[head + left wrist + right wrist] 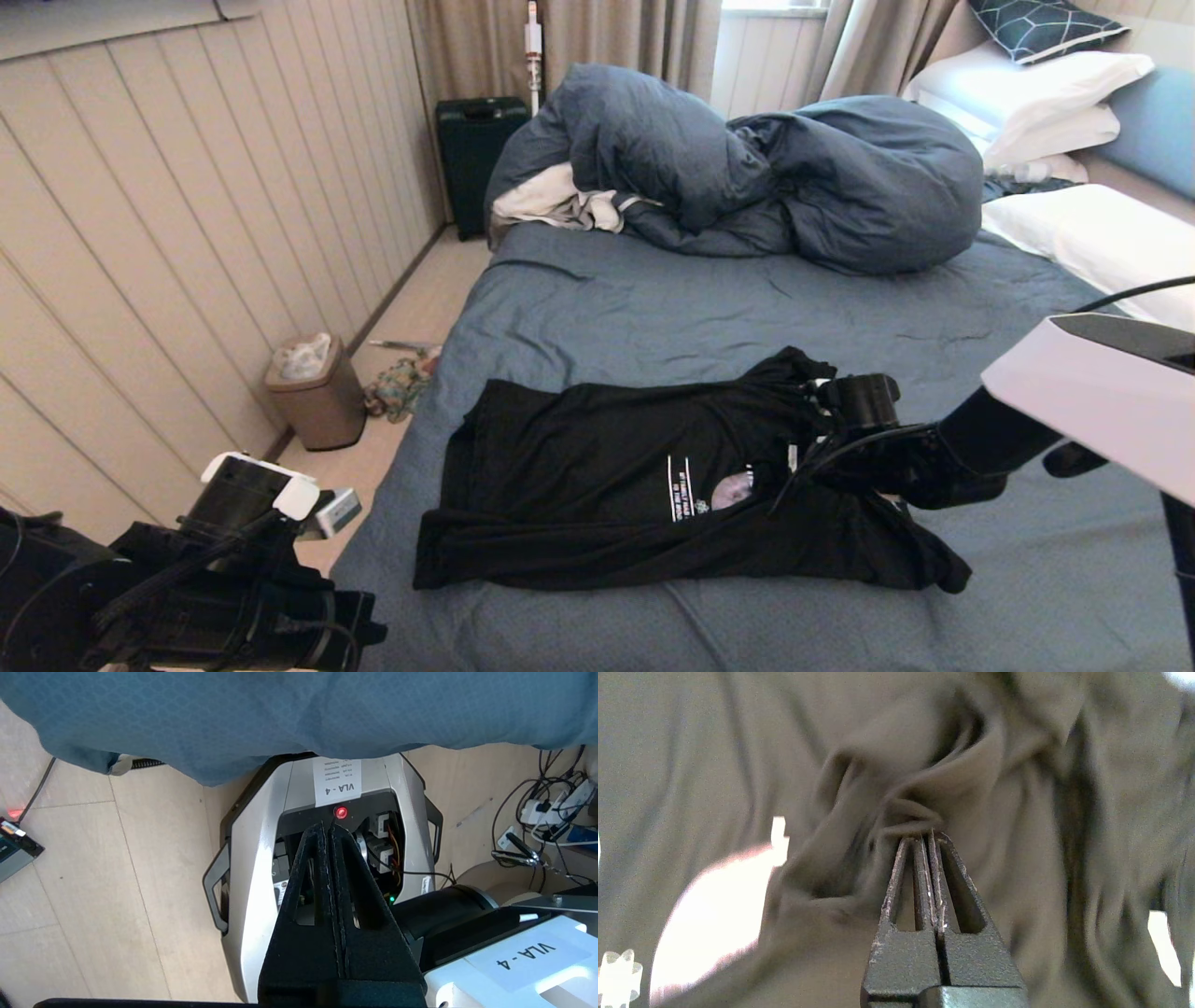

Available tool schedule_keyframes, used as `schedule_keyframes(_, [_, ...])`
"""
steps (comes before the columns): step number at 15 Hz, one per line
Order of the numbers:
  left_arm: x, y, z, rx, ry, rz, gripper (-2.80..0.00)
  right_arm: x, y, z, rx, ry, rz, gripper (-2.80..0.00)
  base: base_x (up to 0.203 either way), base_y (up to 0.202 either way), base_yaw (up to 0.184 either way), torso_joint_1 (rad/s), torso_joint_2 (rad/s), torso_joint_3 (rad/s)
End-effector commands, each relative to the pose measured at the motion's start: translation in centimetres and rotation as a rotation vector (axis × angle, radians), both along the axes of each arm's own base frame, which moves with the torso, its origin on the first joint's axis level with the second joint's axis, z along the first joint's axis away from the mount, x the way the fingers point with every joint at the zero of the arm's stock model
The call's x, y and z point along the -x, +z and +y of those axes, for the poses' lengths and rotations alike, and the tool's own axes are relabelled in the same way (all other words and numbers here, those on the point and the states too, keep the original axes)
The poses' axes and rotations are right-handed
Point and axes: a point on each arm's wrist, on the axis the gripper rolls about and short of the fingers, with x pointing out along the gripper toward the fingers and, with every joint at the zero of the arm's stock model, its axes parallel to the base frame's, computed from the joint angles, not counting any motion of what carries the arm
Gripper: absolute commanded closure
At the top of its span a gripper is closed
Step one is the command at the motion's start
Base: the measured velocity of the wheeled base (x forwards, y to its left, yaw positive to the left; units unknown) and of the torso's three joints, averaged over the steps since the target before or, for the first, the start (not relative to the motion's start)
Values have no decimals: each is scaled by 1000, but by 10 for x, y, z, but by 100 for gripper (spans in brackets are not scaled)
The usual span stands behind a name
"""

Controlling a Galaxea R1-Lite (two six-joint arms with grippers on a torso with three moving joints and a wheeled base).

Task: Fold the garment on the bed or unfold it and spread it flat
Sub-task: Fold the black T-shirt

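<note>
Pinching a fold of the garment (597,476) on the bed (653,308), your right gripper (924,833) has its fingers clamped on cloth; your left gripper (329,828) hangs beside the bed, fingers closed and empty.

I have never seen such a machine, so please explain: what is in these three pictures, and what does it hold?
It is a two-armed robot beside a bed. The wide picture comes from its head camera; the others from cameras on each wrist. A black T-shirt lies on the blue sheet, behind it a bunched duvet and pillows. The right gripper is shut, pinching a fold of the shirt. The left gripper is shut and empty, off the bed's near edge, over the robot's base.
</note>
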Motion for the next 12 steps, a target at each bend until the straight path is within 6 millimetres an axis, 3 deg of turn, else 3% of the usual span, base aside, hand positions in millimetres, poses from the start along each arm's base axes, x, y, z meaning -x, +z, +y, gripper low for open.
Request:
schedule_keyframes(1, [0,-1,0,1,0,6,0,-16,-5,6,-4,-1,-14,0,0,0,0,0,0,0])
schedule_keyframes(7, [-1,-2,0,1,-1,9,0,-59,36,21,-83,-63,-75,0,0,0,0,0,0,0])
schedule_keyframes(10, [-2,-4,-1,-3,0,17,0,-61,54,23,-92,-84,-124,0,0,0,0,0,0,0])
schedule_keyframes(12, [-2,-4,-1,-3,0,17,0,-44,77,18,-89,-92,-136,0,0,0,0,0,0,0])
